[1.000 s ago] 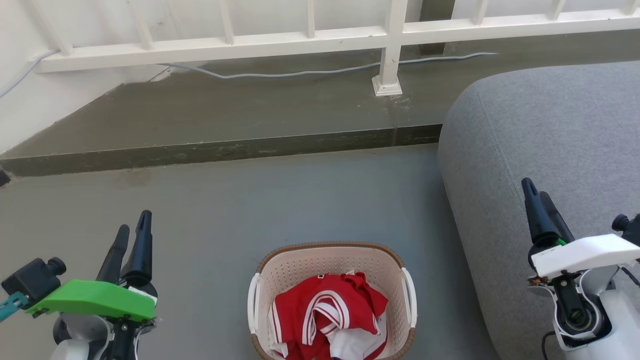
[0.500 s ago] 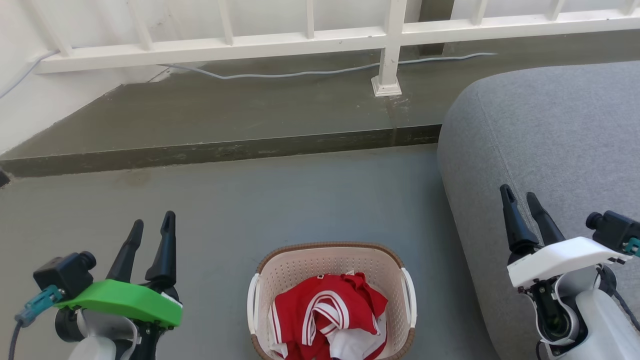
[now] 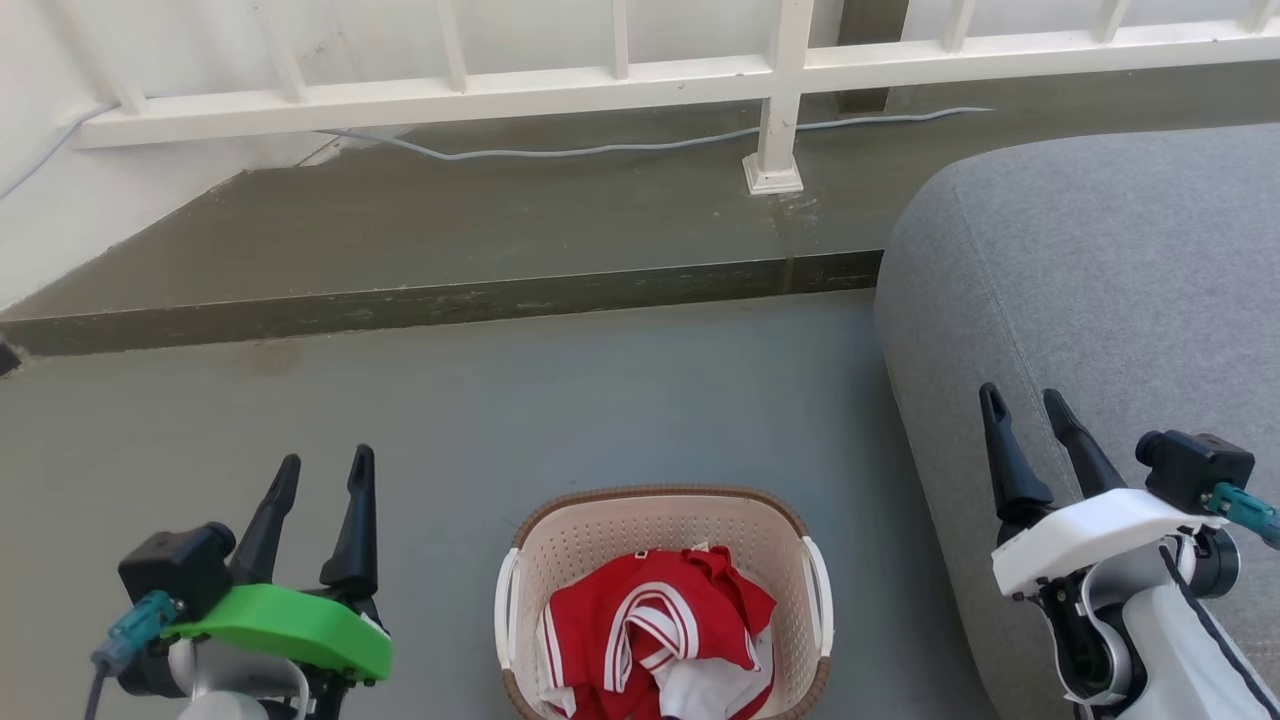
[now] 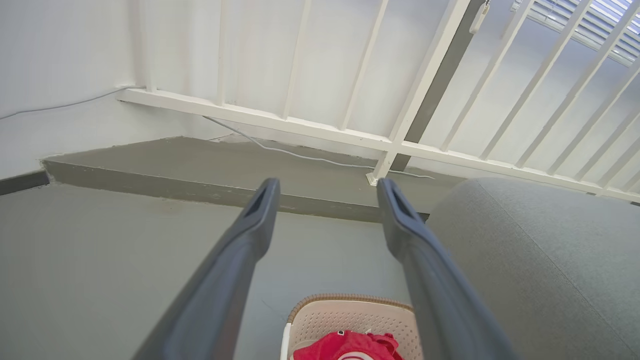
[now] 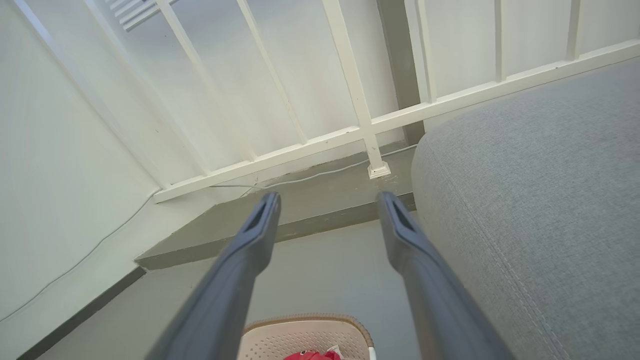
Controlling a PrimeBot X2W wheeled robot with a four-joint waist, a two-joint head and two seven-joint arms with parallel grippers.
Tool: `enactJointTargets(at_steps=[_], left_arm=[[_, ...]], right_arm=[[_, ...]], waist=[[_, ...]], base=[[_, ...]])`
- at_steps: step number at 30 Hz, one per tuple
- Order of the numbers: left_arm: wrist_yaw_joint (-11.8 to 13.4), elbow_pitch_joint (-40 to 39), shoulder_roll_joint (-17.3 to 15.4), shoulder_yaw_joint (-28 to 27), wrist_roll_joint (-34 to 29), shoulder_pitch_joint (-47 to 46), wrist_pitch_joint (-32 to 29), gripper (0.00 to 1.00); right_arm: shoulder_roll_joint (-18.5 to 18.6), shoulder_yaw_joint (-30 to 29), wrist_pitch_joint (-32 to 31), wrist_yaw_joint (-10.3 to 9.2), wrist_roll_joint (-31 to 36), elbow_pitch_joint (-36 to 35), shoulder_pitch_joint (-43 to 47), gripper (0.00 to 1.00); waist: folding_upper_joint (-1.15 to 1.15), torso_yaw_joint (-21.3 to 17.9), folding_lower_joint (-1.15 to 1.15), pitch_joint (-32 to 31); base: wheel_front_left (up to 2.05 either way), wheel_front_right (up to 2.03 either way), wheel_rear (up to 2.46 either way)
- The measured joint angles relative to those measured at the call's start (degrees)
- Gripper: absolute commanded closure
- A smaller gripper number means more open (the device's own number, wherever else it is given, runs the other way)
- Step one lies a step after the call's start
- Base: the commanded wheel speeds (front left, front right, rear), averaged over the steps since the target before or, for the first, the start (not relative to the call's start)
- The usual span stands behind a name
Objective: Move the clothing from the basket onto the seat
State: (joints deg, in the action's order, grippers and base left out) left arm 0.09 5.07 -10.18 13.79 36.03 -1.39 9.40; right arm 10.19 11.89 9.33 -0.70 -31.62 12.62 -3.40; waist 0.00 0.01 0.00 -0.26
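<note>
1. Both arms are coming in. In the head view the left gripper (image 3: 326, 458) has swung from the lower-left corner toward the basket (image 3: 660, 492) and now sits nearer its left side than a second ago
2. The right gripper (image 3: 1021, 394) mirrors that, sliding inward over the near edge of the seat (image 3: 1100, 260) toward the basket's right handle
3. Both pairs of fingers stand wide apart with nothing between them. The wrists have turned as well, so pairs that looked almost overlapped a second ago now show a clear gap, and each wrist view has only room beyond its own two fingers
4. The clothing (image 3: 650, 620) is a red heap with white stripes, lying in the near half of the basket in the same folds as before, untouched. The basket itself has not budged on the grey floor (image 3: 600, 400), near the seat's front corner but apart from it
5. This reads as the opening approach. Nothing is lifted yet and the visible part of the seat is bare, so the whole job is ahead
6. Neither gripper is over the heap. Both flank the basket and point forward past it, with its far rim only just showing at the bottom of each wrist view, so I'd expect one arm to need to tip down before any grab
</note>
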Motion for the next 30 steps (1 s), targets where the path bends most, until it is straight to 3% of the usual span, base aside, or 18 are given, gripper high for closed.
enactJointTargets(at_steps=[24,30], left_arm=[[2.98,-0.01,-0.74,3.22,-15.56,0.77,4.87,0.00],[3.04,0.74,-0.73,3.05,-15.61,1.46,4.87,0.00]], right_arm=[[0.60,3.79,5.00,-2.53,15.81,0.68,0.01,0.00],[0.52,3.53,5.01,-2.87,15.93,0.70,0.01,0.00]], waist=[[0.00,0.15,0.00,0.17],[0.00,0.17,0.00,0.28]], base=[[0.00,0.00,0.00],[0.00,0.00,0.00]])
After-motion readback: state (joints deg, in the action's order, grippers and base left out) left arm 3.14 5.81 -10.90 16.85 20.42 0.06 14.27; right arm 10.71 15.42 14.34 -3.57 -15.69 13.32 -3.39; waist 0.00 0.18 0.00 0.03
